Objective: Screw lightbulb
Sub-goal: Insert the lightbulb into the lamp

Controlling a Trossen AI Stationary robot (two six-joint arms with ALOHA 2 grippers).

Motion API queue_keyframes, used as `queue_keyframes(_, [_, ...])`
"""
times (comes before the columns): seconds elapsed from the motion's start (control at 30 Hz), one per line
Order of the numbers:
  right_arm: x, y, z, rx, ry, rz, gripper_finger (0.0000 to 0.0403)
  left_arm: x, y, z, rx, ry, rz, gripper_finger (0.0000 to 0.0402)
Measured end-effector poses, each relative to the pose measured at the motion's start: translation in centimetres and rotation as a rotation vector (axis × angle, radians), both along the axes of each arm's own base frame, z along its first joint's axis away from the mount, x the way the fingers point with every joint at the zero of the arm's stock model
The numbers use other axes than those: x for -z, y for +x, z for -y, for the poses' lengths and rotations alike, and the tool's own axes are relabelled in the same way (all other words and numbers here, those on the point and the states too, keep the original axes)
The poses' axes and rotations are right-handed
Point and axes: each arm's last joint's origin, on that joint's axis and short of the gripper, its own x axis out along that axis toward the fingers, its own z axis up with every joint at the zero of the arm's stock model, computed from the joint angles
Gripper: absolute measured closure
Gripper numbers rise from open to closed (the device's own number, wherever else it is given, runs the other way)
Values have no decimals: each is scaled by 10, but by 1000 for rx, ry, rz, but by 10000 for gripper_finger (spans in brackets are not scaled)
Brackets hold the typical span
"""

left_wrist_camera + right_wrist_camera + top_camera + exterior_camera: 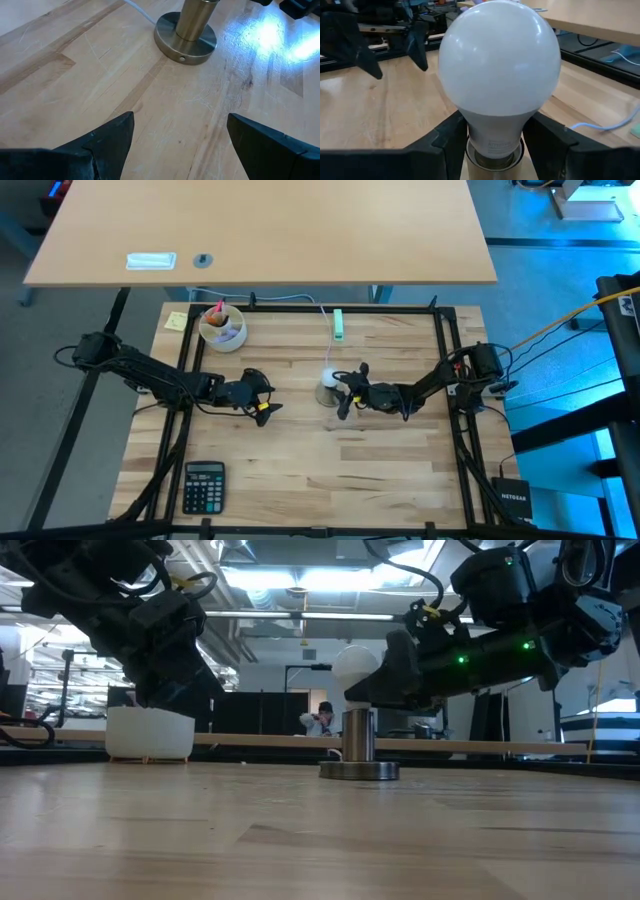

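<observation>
Bulb: The lightbulb [499, 65] stands straight up on top of the socket [358, 735]. Its round end points up and its screw end goes down into the socket. You find it near the middle of the table [300, 470].

Right claw: Your right gripper [495, 137] is closed on the lightbulb's neck, one finger on each side, just above the socket.

Left claw: Your left gripper [180, 135] is wide open and holds nothing. It waits low over the table, near the socket but not touching it.

Nearer arm: The right arm is the near one. It already has the bulb. The left arm is apart from it.

What the next move turns on: The bulb's long line runs up and down, and your right claw reaches in from the side, across that line. I think you must keep the bulb straight while you turn it, or it may go in crooked.

Right wrist view: Only here do you see the fingers pressing the bulb's neck, and the silver part going into the socket.

Left wrist view: Here you see the socket's round base [186, 40] and its thin cord [140, 11], but not the bulb.

Low view: Here you see the bulb sits upright on the socket. You also see a person far behind the table.

High view: Here you see both arms at once, and which one is closer.
</observation>
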Motion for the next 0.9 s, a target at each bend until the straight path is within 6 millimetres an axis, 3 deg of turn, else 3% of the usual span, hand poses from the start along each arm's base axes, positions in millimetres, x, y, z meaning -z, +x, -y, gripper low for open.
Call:
queue_keyframes(0.2, [-1, 2, -4, -154, 74, 28, 206, 0, 0, 0, 0, 0, 0, 92])
queue_keyframes(0.7, [-18, -2, -4, -168, 46, 3, 15, 0, 0, 0, -5, -7, 3, 92])
queue_keyframes(0.9, [-28, -2, -4, -180, -44, 17, 14, 0, 0, 0, -5, -7, 4, 92])
